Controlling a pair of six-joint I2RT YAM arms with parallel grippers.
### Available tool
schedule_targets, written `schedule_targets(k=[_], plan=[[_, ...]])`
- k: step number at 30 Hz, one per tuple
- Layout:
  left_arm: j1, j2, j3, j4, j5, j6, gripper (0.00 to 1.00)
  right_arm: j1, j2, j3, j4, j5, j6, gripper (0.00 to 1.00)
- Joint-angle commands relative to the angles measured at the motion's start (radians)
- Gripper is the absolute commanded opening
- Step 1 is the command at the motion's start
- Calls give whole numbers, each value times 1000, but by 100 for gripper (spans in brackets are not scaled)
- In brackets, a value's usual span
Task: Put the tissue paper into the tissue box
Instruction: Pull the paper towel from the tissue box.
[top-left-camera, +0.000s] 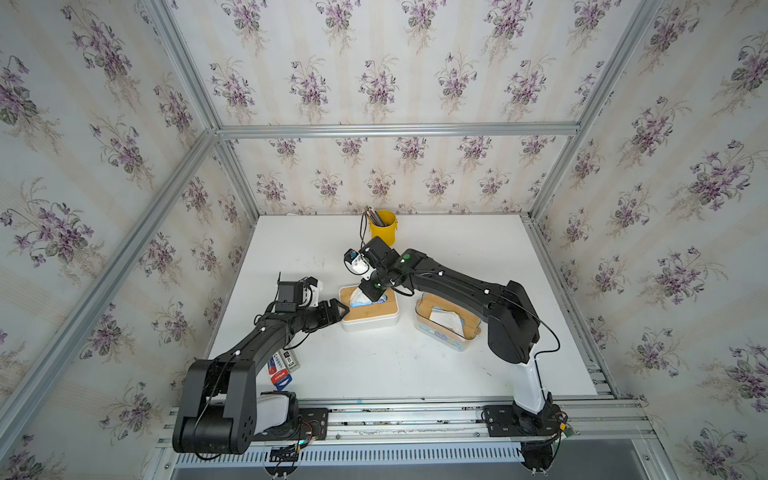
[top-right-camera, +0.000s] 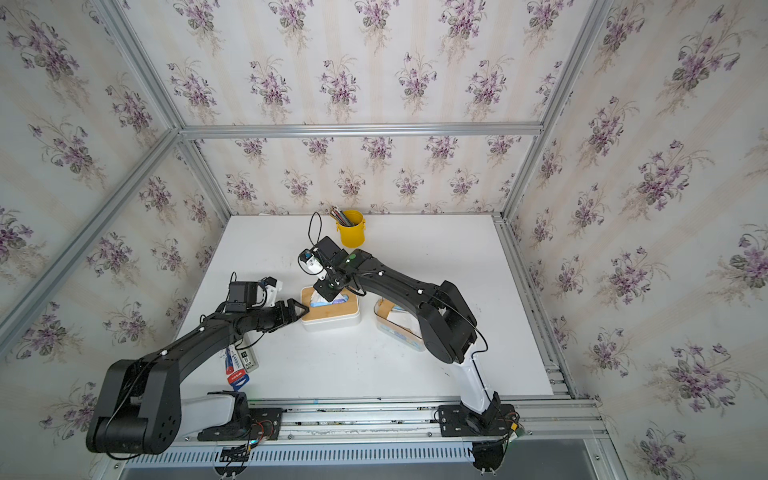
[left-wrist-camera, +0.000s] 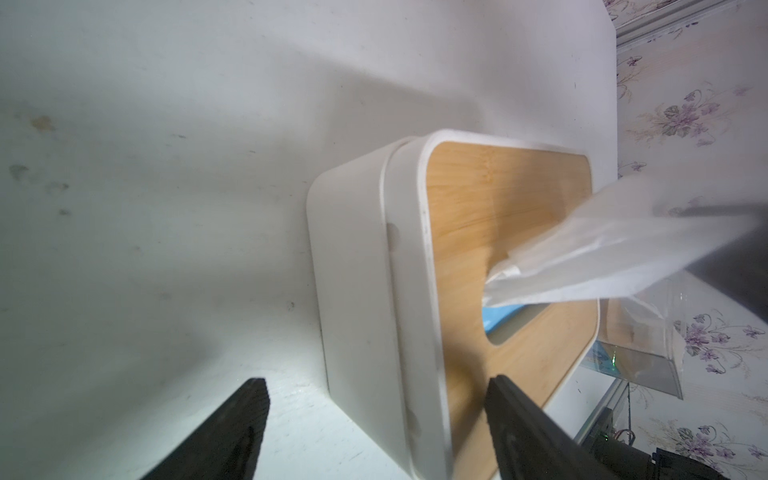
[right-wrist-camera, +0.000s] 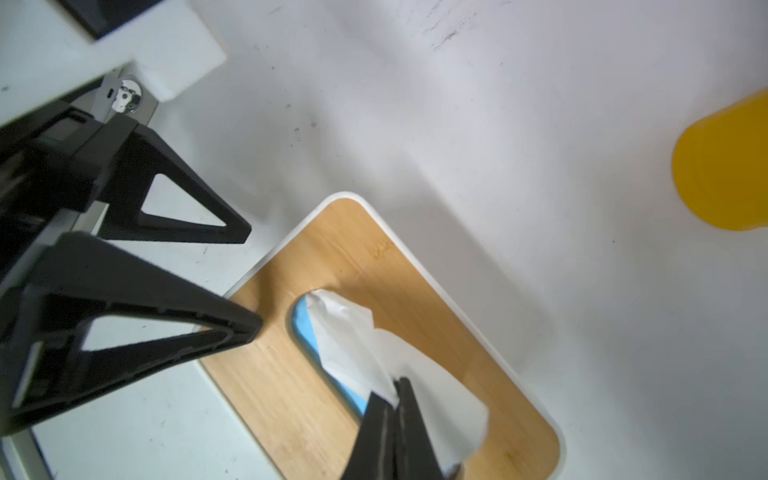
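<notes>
Two grippers meet at the tissue box (top-left-camera: 388, 309), which stands near the middle of the table (top-left-camera: 478, 249). The right gripper (right-wrist-camera: 397, 386) has its jaws pressed together on the tissue paper (right-wrist-camera: 349, 328), which rises from the slot in the box's top. The left gripper (left-wrist-camera: 377, 379), jaws spread wide, straddles the box's left end; contact cannot be told. A clear container (top-left-camera: 446, 338) stands just right of the box, and a yellow cup (top-left-camera: 384, 228) stands at the far edge.

Right hand (top-right-camera: 328, 292) hovers right over the tissue box (top-right-camera: 345, 312) slot, white tissue paper (top-right-camera: 319, 298) bunched at its tip. Left hand (top-right-camera: 300, 309) sits just beside the box's end. Yellow pencil cup (top-right-camera: 351, 232) stands further back on the worktop (top-right-camera: 374, 365).
</notes>
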Motion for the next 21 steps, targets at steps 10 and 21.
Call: schedule_targets(k=[10,21], plan=[[0,-10,9,-13,-3,15,86,-2,-1,85,-115,214,-33,31],[0,-71,22,-39,-5,9,88,-75,-239,-254,102,7,34,42]])
